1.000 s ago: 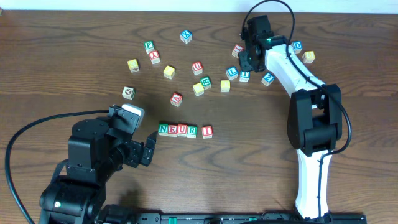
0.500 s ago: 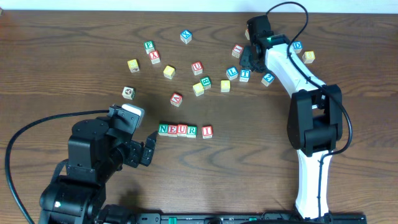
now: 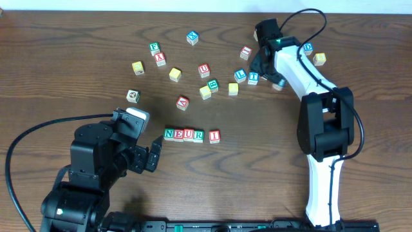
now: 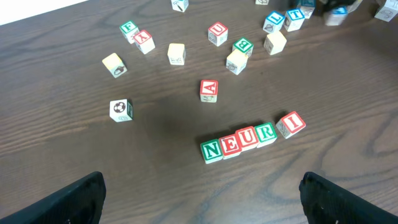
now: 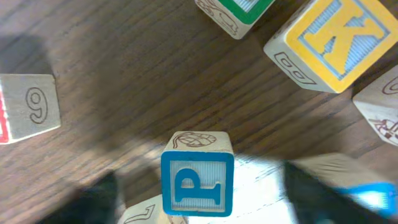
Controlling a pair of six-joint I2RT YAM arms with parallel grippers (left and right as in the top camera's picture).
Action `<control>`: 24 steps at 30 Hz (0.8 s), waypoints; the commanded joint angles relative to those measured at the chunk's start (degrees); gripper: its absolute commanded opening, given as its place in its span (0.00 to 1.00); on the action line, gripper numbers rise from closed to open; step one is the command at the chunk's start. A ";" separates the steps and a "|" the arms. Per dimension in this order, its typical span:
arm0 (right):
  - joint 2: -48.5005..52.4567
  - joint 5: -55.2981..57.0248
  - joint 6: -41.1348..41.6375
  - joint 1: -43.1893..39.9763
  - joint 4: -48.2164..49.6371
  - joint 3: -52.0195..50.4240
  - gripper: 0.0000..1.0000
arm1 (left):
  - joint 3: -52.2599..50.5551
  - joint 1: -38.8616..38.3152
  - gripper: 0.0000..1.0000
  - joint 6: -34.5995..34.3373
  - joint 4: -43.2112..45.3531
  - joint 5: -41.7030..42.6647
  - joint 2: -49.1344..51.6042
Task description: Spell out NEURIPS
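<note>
Brown wood tabletop (image 3: 77, 38) runs under everything I can see from here. Closest to the base, the left gripper (image 4: 202, 202) hangs with its jaws spread wide and nothing between them; its black fingertips (image 4: 74, 199) sit in the bottom corners of the left wrist view.

Just beyond it lies the word so far. The N block (image 4: 212, 150), E block (image 4: 231, 145), U block (image 4: 247, 138) and R block (image 4: 265, 132) stand side by side, touching, in one line. The I block (image 4: 290, 123) sits just to the right of the R with a small gap, turned a little askew.

Past the row, a red A block (image 4: 209, 90) lies alone. Farther back, loose blocks (image 3: 175, 74) are scattered across the middle and far part of the table, well apart from the row.

At the far right of that scatter, the white right arm (image 3: 302, 71) reaches in. On the right wrist view I see the right gripper (image 5: 208, 198) spread over a blue P block (image 5: 198, 180). The block sits on the table between the two blurred fingers, with a gap on each side, so I read the jaws as apart and not yet gripping it. A yellow K block (image 5: 336, 34) lies near it, toward the upper right of that view.
</note>
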 commanded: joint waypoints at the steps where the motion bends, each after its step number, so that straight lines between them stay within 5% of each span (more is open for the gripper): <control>1: 0.79 2.19 0.63 -0.07 -0.13 -0.42 0.96 | 0.90 0.28 0.98 0.33 0.00 0.31 -0.15; 16: 0.20 2.16 -5.99 0.00 -0.79 3.30 0.94 | 0.90 0.28 0.98 0.35 0.00 0.31 -0.15; 24: -1.27 2.14 -24.98 1.40 -1.38 10.45 0.97 | 0.90 0.28 0.98 0.33 0.00 0.31 -0.15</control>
